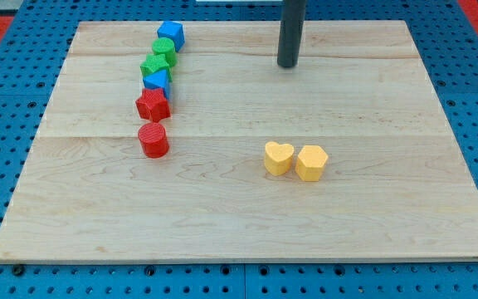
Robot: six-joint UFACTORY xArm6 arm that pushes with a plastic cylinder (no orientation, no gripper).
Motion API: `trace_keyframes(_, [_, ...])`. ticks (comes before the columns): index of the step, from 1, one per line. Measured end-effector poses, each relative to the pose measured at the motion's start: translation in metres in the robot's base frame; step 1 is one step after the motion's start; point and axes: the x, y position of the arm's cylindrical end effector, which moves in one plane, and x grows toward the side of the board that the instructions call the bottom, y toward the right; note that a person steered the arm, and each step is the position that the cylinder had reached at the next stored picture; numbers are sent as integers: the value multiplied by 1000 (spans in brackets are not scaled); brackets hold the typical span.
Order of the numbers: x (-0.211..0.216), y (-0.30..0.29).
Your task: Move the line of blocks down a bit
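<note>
A line of several blocks runs down the board's upper left. From the top: a blue cube (171, 34), a green cylinder (163, 48), a green star (156, 65), a blue block (157, 81), a red star (153, 105) and a red cylinder (153, 139). The upper blocks touch; the red cylinder stands slightly apart below. My tip (288, 64) rests on the board at the upper middle, well to the right of the line and touching no block.
A yellow heart (278, 158) and a yellow hexagon (311, 162) sit side by side right of the board's centre, below my tip. The wooden board (388, 224) lies on a blue pegboard table (7, 100).
</note>
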Motion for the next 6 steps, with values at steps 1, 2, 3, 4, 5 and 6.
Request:
trace_keyframes(1, [-64,-67])
trace_keyframes(2, [-64,-101])
trace_keyframes(3, [-65,-207])
trace_keyframes(4, [-57,-230])
trace_keyframes(5, [-35,-151])
trace_keyframes(6, [-2,-125])
